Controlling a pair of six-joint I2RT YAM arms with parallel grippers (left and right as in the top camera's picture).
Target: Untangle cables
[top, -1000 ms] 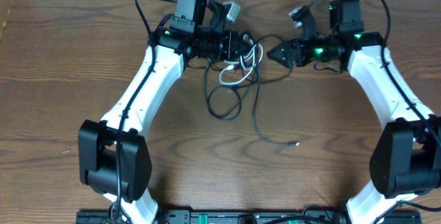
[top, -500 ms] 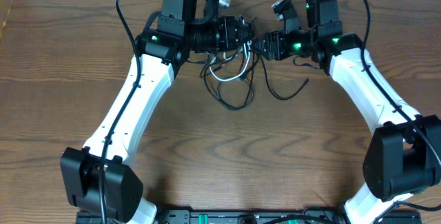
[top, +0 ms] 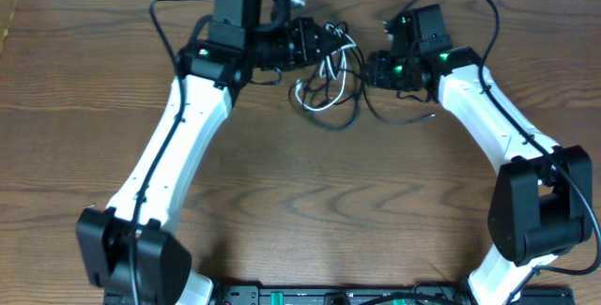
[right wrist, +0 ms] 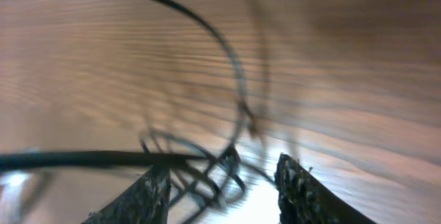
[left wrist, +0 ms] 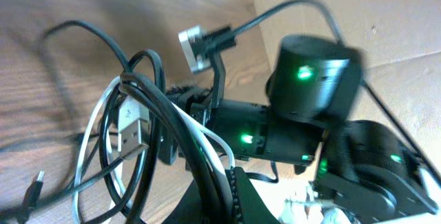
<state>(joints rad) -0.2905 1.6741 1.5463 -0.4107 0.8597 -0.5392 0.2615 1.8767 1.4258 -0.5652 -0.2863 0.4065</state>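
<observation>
Black and white cables (top: 319, 94) — bunch clamped in left end effector (top: 327, 50)

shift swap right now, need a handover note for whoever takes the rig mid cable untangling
Left gripper: shut on the cables, holding the bundle at the far side of the table.
Right gripper: jaws apart, close beside the bundle. The wrist view is blurred and shows no grip.
Cables: the black ones and the white cable are looped in one tangle between the grippers, with a plug among the loops.
Done: nothing separated yet.
Left: free each cable and lay them apart.
</observation>
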